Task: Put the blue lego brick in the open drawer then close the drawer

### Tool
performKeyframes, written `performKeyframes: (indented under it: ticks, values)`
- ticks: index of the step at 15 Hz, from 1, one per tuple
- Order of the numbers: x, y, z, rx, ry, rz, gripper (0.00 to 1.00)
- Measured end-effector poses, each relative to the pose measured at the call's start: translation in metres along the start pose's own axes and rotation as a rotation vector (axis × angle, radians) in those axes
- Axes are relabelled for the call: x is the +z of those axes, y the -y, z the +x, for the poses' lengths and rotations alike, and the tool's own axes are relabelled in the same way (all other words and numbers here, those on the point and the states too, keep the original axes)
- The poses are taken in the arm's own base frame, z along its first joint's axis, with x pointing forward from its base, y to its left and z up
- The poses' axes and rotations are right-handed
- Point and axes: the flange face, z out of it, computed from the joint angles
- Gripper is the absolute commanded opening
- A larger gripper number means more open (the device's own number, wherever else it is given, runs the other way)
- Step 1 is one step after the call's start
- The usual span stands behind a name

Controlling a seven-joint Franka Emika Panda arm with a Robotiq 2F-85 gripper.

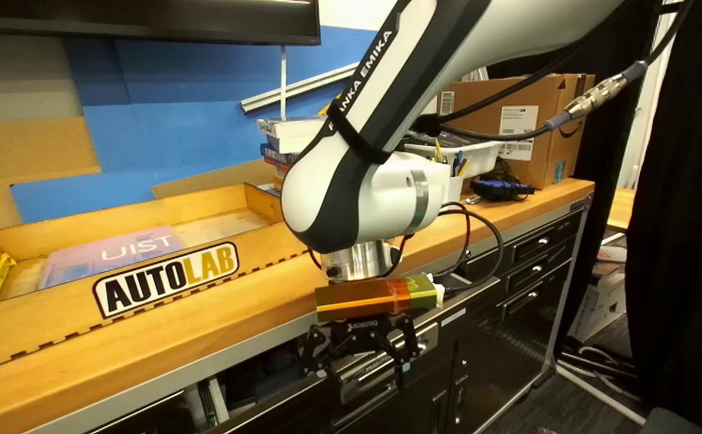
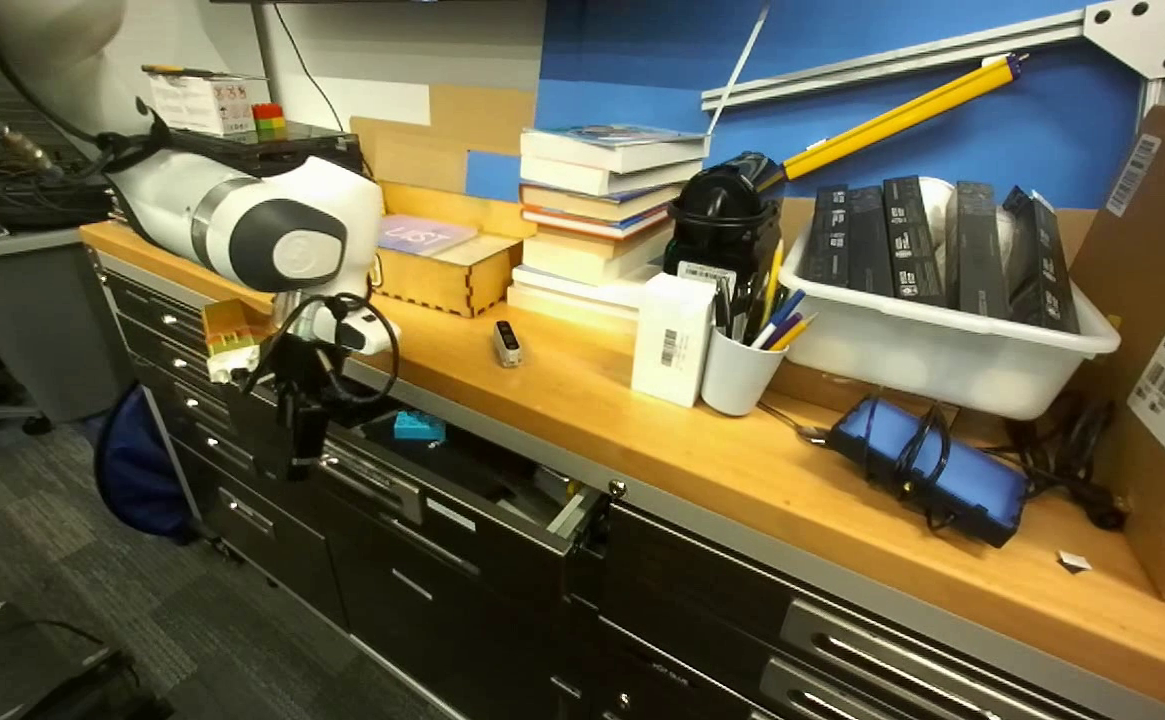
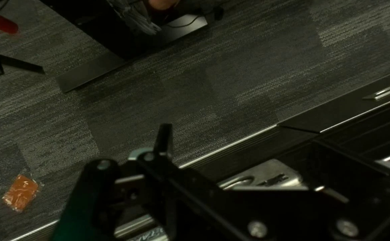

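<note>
White-and-black arm (image 1: 387, 96), black gripper (image 1: 360, 363)

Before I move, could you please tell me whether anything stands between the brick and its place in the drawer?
Nothing visible does: in an exterior view, the brick already lies inside the open drawer.

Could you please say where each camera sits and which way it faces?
An exterior view, nearer the AUTOLAB tray, faces the bench and wall; arm and gripper show.
An exterior view, nearer the white bin, looks down on the open drawer; arm and gripper show.
The wrist view looks down past the gripper at carpet.
Both exterior views share tray and bench.
</note>
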Motion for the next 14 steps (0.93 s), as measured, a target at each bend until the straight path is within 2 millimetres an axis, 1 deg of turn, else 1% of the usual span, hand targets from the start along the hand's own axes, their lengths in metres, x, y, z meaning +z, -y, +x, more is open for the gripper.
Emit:
performKeyframes:
  ticks: [4, 7, 9, 12, 14]
  values:
    - [-0.015, 0.006, 0.021, 0.026, -0.063, -0.027, 1.0]
    - [-0.028, 0.016, 0.034, 0.06, -0.146, -0.053, 1.0]
    - [-0.028, 0.021, 0.035, 0.073, -0.195, -0.083, 1.0]
    - [-0.026, 0.031, 0.028, 0.08, -0.229, -0.089, 1.0]
    - [-0.03, 0.039, 0.021, 0.079, -0.251, -0.07, 1.0]
